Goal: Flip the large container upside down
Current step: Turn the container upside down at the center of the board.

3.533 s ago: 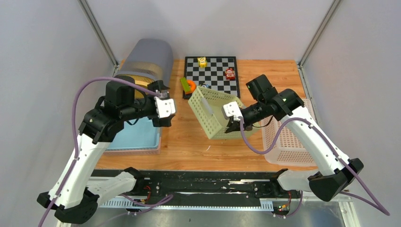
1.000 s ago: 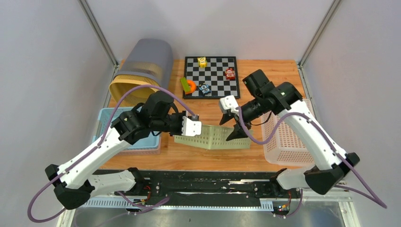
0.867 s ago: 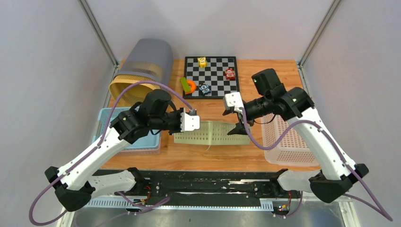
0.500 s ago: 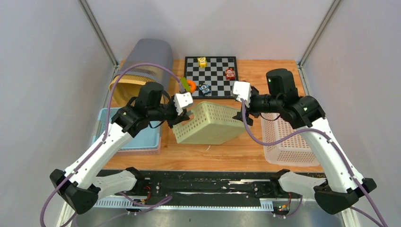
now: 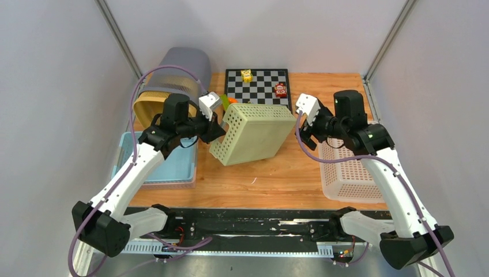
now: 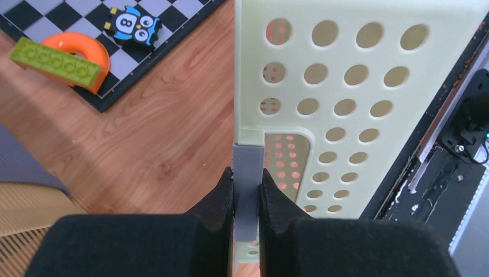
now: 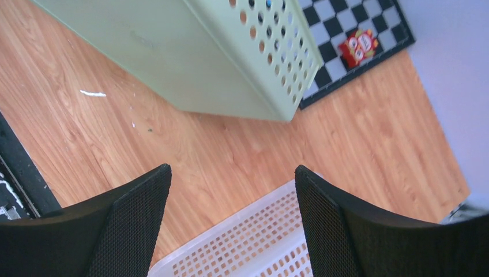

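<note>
In the top view the large container [image 5: 254,134] lies in the middle of the frame, tipped over so that its solid base faces up and its perforated wall faces upper left. The left gripper [image 5: 216,124] is at its left edge, while the right gripper [image 5: 305,124] hangs just to its right, clear of it. In the left wrist view the left gripper [image 6: 248,193] is pinched tight on the thin rim strip beside the handle cut-out, and the container wall [image 6: 357,86] fills the right half. In the right wrist view the right gripper [image 7: 230,173] is spread wide and empty at the bottom, with the container [image 7: 173,52] at upper left across bare table [image 7: 219,144]. Settling the rim down flat therefore looks like the left arm's job.
</note>
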Tool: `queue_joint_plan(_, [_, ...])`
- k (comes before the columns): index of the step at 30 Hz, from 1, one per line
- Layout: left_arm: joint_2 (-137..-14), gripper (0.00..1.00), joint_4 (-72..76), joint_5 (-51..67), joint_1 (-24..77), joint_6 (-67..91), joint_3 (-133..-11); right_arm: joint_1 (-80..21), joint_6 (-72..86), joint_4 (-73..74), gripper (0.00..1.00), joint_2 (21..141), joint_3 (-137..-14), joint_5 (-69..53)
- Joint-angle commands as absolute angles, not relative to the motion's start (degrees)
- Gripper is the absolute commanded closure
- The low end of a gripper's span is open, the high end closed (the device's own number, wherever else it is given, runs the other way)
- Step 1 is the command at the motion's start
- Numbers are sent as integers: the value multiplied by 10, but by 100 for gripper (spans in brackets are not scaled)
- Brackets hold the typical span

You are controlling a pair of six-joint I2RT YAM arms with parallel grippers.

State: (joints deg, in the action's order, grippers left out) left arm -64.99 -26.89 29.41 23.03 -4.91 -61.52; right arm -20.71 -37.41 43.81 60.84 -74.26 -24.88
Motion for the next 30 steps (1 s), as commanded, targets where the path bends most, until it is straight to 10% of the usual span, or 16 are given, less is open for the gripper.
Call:
queue_joint_plan(1, [-664, 100, -238, 318, 217, -3, -590, -168, -340, 407, 19, 602, -695, -255])
queue_joint_plan(30, [-740, 100, -220, 262, 161, 43, -527, -90, -131, 213, 20, 703, -615, -383])
